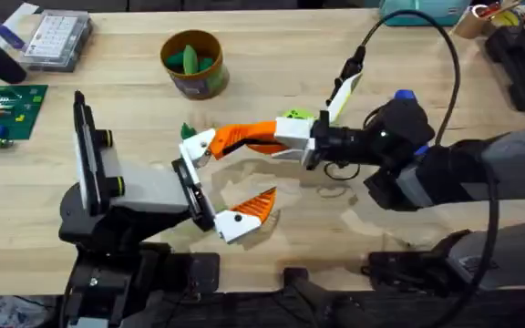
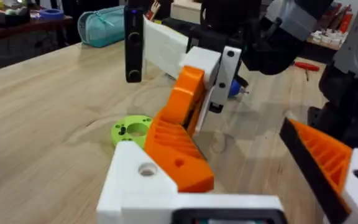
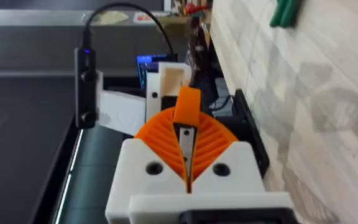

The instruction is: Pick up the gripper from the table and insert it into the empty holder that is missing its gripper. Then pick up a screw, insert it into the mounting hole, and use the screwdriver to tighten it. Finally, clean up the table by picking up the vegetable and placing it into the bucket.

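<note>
My right gripper (image 1: pixel 249 137) reaches left across the table and is shut on the small orange gripper (image 3: pixel 187 107). The piece's far end (image 2: pixel 180 155) lies against the white holder (image 2: pixel 143 177), which is the far finger of my left gripper (image 1: pixel 224 180). I cannot tell how deeply it is seated. The left gripper is open wide, and its near finger carries a ridged orange tip (image 1: pixel 256 206). The mustard bucket (image 1: pixel 192 80) stands behind with green pieces inside. A green vegetable (image 1: pixel 187 131) lies by the holder. The screwdriver's blue end (image 1: pixel 404 95) peeks from behind the right arm. A screw is out of view.
A lime-green ring (image 1: pixel 295 115) lies just behind the right gripper. At the far left sit a clear parts box (image 1: pixel 57 41) and a green circuit board (image 1: pixel 5 111). A teal case (image 1: pixel 422 11) and black gear (image 1: pixel 522 55) crowd the far right corner.
</note>
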